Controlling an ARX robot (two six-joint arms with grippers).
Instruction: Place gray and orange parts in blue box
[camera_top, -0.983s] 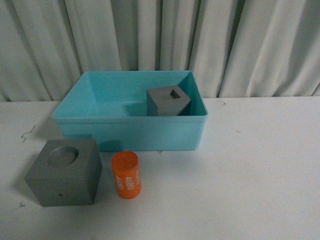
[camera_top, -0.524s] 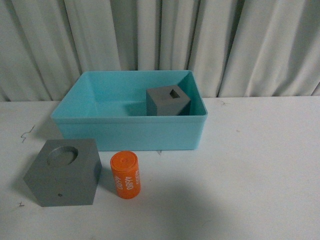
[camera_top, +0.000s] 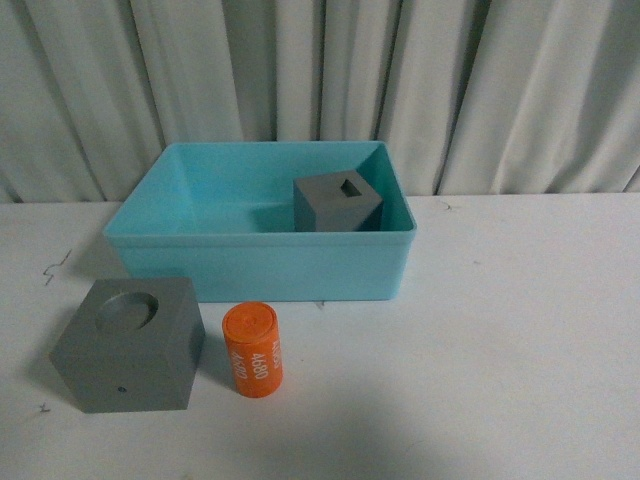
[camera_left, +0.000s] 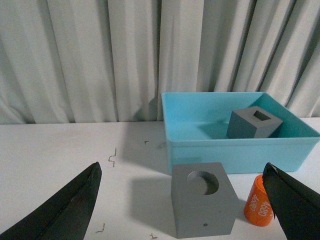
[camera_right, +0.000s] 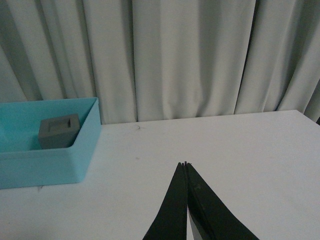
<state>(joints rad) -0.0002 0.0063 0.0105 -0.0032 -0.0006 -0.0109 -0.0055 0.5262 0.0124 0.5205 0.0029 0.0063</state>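
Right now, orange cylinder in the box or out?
Out: the cylinder stands on the table in front of the box, beside the round-recess cube.

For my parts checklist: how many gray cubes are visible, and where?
2. The cube with rectangular recess sits inside the blue box, near its right wall. The cube with round recess stands outside it, beside the orange cylinder. None appears hidden.
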